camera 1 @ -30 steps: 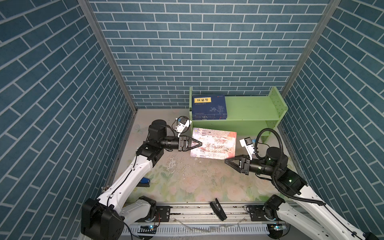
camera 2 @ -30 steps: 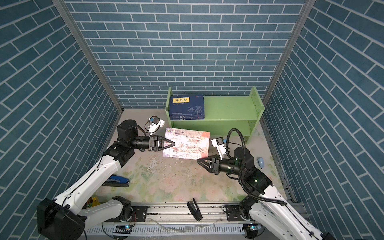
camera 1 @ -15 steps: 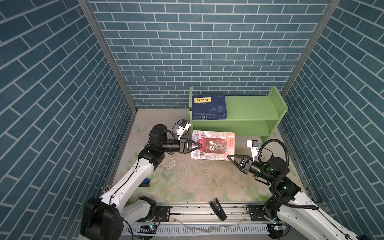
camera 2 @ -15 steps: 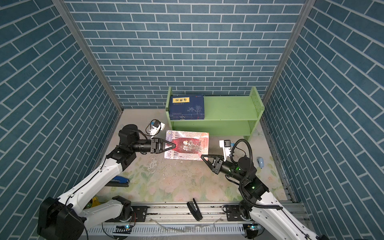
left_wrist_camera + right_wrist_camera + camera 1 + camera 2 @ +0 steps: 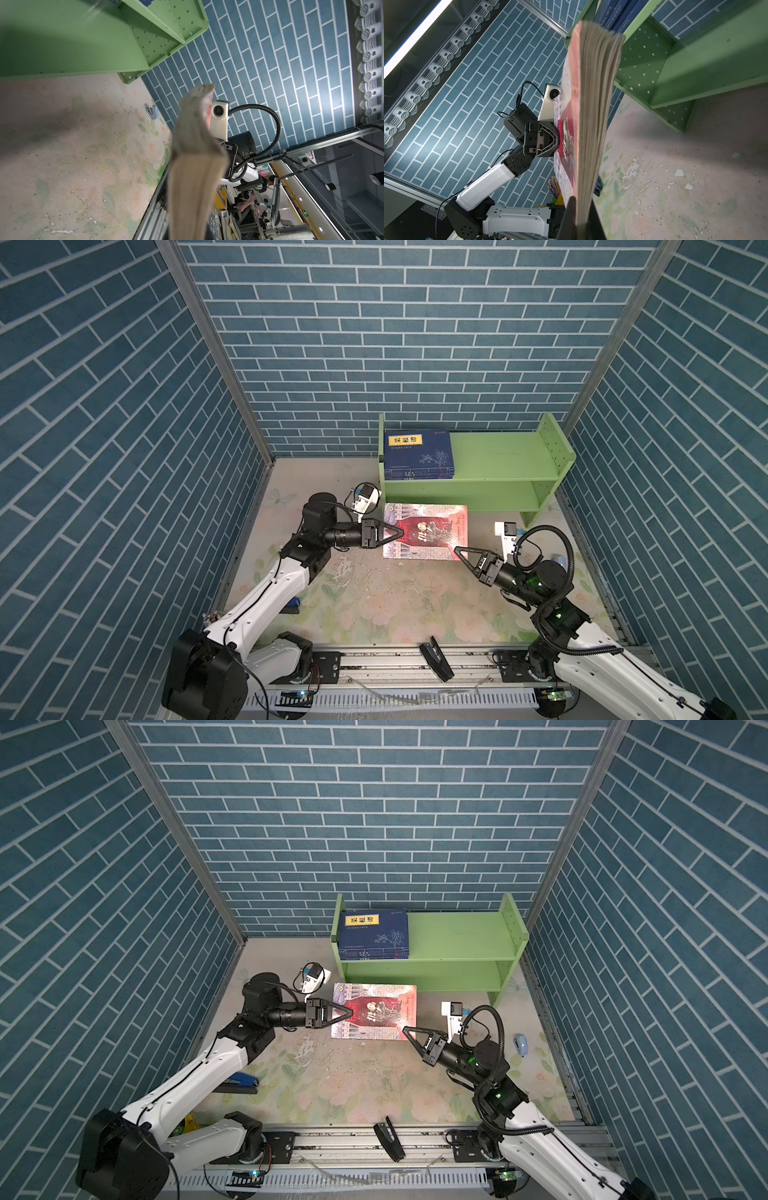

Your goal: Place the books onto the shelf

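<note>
Fingers (image 5: 569, 218) of the black right gripper (image 5: 458, 550) are pressed together on the near right corner of the red-and-grey illustrated paperback book (image 5: 432, 531). In the right wrist view we see the fanned page edges running straight out of that pinch. The black left gripper (image 5: 400, 533) points in from the opposite side, and in both top views its tips sit over the middle of the book's left edge. We cannot tell whether those fingers are clamped on the cover or standing slightly apart. The left wrist view gives us only a blurred run of page edges close to the lens, and the right wrist view shows just one finger lying against the red cover.

The book lies cover-up and roughly level between the two arms, just in front of the lower tier of the light green two-tier wooden shelf (image 5: 498, 456). It casts a soft shadow on the worn floral tabletop (image 5: 374, 605).

On the shelf's upper tier we see a stack of dark blue books (image 5: 417, 454), the top one carrying a yellow title label. The stack lies flat against the left end panel, while the right end panel is drilled with small holes. A blue stapler (image 5: 239, 1081) lies on the tabletop beside the left arm, well apart from the paperback.
</note>
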